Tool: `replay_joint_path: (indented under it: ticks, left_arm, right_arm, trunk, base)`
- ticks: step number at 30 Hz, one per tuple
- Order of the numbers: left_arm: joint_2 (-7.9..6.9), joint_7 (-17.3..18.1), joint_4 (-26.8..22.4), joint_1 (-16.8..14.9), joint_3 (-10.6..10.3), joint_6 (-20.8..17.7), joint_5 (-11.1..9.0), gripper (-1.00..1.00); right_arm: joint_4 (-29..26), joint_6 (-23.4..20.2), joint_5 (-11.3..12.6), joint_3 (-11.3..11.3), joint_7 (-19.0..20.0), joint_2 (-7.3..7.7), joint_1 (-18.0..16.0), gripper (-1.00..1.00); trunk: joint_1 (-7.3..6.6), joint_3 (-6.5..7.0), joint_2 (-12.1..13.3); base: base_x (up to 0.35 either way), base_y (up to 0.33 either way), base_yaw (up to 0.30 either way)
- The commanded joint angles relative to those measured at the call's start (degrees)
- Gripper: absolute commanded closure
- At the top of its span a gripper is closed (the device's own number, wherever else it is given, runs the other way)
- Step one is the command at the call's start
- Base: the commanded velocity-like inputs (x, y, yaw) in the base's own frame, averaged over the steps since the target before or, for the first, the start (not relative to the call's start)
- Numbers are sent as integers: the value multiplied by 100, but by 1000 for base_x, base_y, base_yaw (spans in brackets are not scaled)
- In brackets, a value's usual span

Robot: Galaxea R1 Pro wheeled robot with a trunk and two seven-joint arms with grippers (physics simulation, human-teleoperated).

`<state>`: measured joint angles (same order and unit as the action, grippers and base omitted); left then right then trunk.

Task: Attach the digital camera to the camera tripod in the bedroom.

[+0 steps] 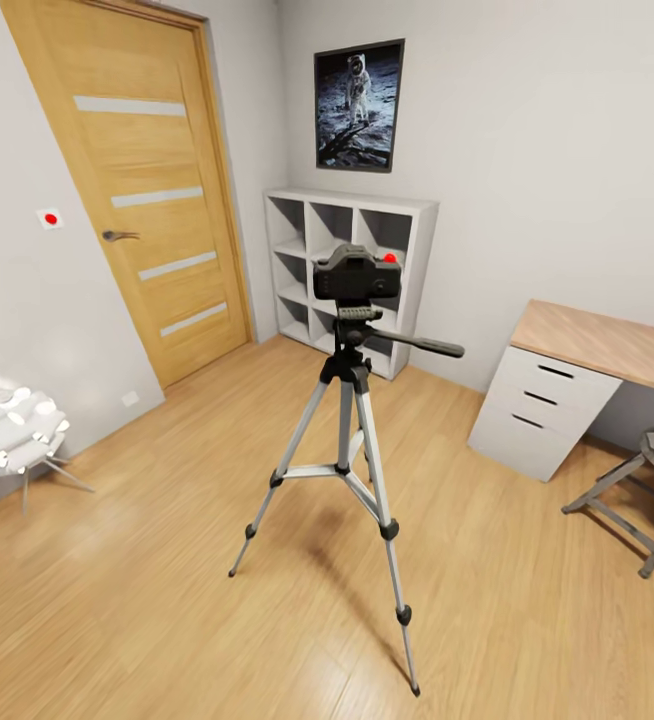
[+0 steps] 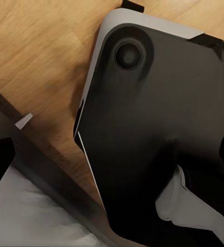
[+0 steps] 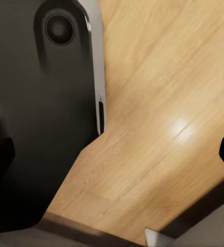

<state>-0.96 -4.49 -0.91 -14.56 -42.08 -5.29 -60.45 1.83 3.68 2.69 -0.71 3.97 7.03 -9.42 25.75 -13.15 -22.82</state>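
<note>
The digital camera [image 1: 357, 273] sits on top of the camera tripod [image 1: 345, 440], dead centre of the bedroom, legs spread on the plank floor [image 1: 167, 600]. No readable writing on it, just a red dot. At eleven o'clock the wood door [image 1: 147, 200]; at twelve the white shelf [image 1: 352, 275] and astronaut poster [image 1: 359, 105]; at three the desk [image 1: 587, 385]. Either pincer's opening: cannot tell.

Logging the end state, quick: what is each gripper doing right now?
Left gripper: cannot be told; its wrist view shows the robot's dark base and the floor.
Right gripper: cannot be told, same sort of view.
Neither holds the camera; it sits on the tripod.
</note>
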Motion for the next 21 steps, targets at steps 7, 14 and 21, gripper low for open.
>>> replay_joint_path:
  ticks: [7,14,21]
  left_arm:
    - [-8,-26,-4,-3,-39,-25,-36,-100]
    - [-9,-26,5,-3,-40,-25,-26,-100]
    - [-9,-26,-8,-3,-56,-25,-21,-100]
  right_arm:
    - [20,46,29,-8,25,1,-6,-100]
    - [20,47,26,-8,25,0,-7,-100]
    - [20,52,29,-7,25,4,-7,-100]
  trunk:
    - [3,55,-10]
    - [3,120,-10]
    - [3,185,-10]
  base:
    - [0,0,0]
    - [0,0,0]
    - [0,0,0]
